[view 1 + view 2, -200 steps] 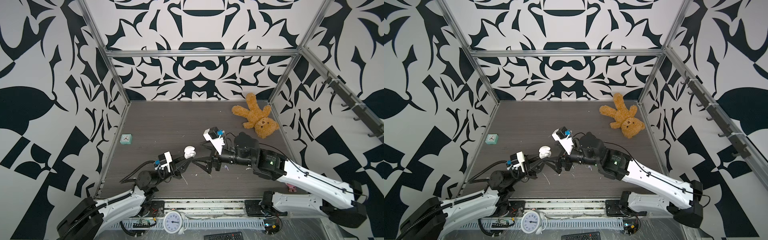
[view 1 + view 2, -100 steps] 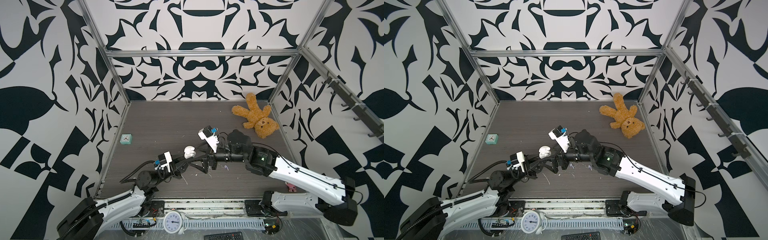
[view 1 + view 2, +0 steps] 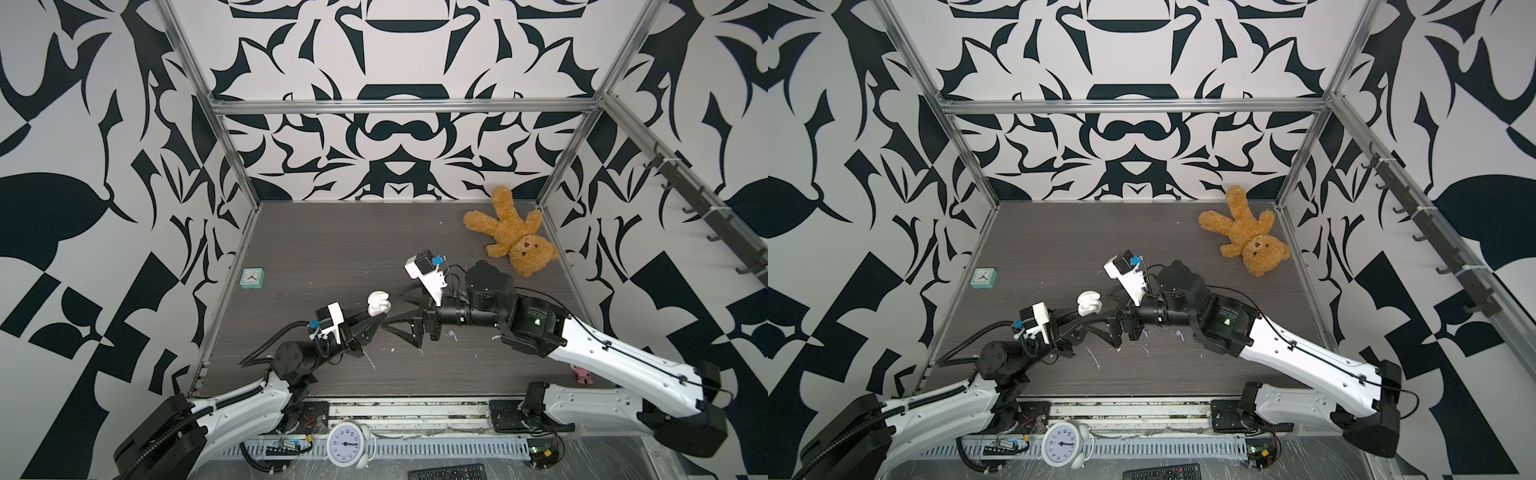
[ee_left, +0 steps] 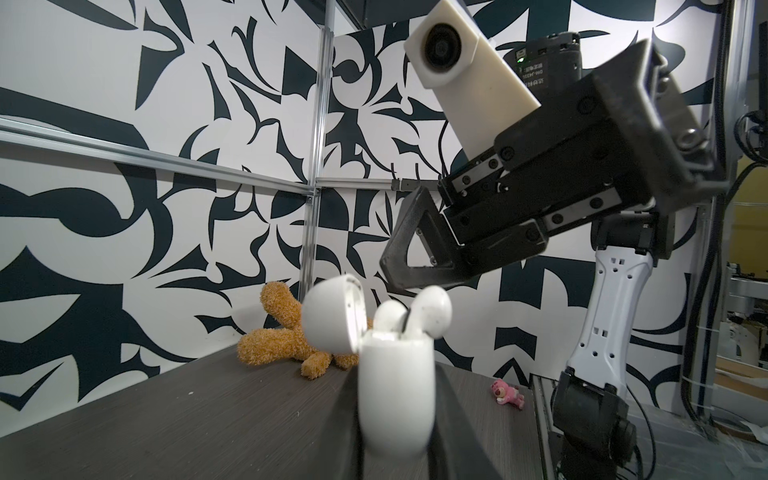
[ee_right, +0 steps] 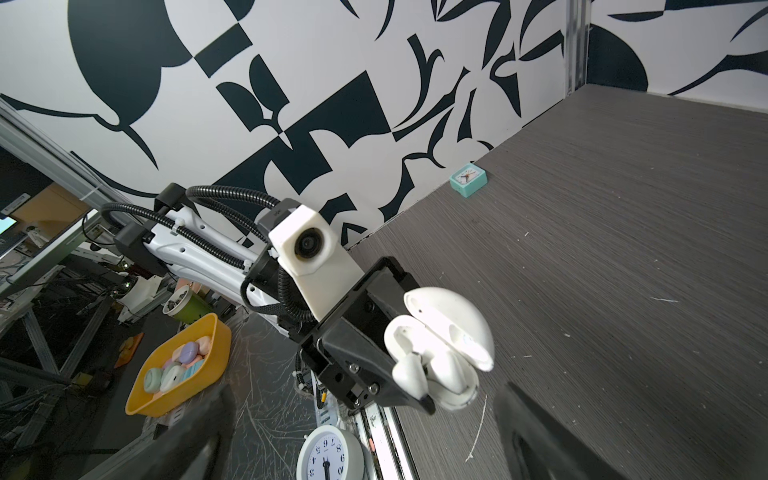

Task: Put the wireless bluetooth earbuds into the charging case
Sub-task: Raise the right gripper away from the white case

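Observation:
A white charging case [image 3: 379,303] [image 3: 1089,302] is held above the table with its lid open, and my left gripper [image 3: 376,318] [image 4: 395,440] is shut on its body. Two white earbuds [image 4: 390,316] [image 4: 430,309] stand in it with their heads sticking up; they also show in the right wrist view, earbuds [image 5: 409,370] [image 5: 446,365]. My right gripper [image 3: 389,309] [image 3: 1098,311] [image 5: 365,436] hangs open just right of the case, holding nothing. A pale purple earbud [image 3: 452,334] [image 3: 1180,335] lies on the table under the right wrist.
A brown teddy bear [image 3: 511,232] lies at the back right. A teal clock [image 3: 252,277] sits by the left wall and a pink toy [image 3: 584,374] at the front right. White scraps dot the table. A yellow bin [image 5: 178,365] of cases stands off the table.
My right gripper has shifted a little leftward beside the case and its jaws have opened slightly wider. The left gripper and the case have stayed put.

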You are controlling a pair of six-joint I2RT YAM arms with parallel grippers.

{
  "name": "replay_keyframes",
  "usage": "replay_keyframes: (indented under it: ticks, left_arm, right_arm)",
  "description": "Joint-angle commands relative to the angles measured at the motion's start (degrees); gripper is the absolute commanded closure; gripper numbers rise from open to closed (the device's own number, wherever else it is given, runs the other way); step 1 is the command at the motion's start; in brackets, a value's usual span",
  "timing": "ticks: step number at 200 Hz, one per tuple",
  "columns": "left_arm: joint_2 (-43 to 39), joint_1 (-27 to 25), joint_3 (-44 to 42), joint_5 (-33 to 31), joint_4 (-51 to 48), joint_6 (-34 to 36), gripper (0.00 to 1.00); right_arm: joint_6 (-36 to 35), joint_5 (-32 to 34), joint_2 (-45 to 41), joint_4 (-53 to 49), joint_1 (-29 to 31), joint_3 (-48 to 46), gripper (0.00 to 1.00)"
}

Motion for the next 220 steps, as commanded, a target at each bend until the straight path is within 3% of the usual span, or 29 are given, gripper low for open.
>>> replay_keyframes:
  ticks: [1, 220]
  left_arm:
    - [0.1, 0.1, 1.6, -0.8, 3.0, -0.5, 1.0]
    - [0.8, 0.1, 1.6, -0.7, 3.0, -0.6, 1.0]
  right_arm:
    - [-1.0, -1.0, -0.7, 1.1, 0.8, -0.1, 0.01]
    - [-1.6, 0.8, 1.3, 1.7, 5.0, 0.4, 0.01]
